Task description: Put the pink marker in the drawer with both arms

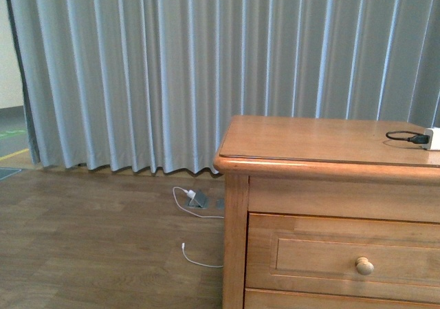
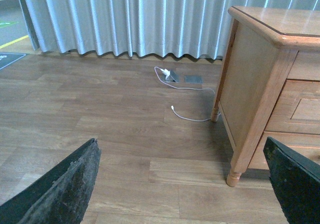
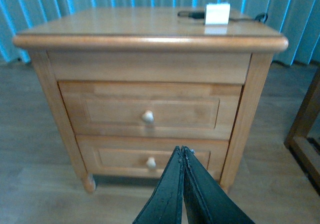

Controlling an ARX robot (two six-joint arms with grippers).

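I cannot find the pink marker in any view. The top drawer [image 3: 150,111] of the honey-coloured wooden dresser [image 1: 330,206] is closed, its round wooden knob [image 3: 148,116] facing my right gripper [image 3: 183,154], whose black jaws are pressed together, empty. My left gripper [image 2: 182,184] is spread wide over the brown plank floor [image 2: 100,114]; a white cable [image 2: 187,115] lies at its 12 o'clock.

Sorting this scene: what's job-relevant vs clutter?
Job: top drawer, shut, with its knob; left gripper, open; right gripper, shut. Pink marker not in view.

Clutter: white adapter and black cable on the dresser top; white cable on the floor; lower drawer; curtain.
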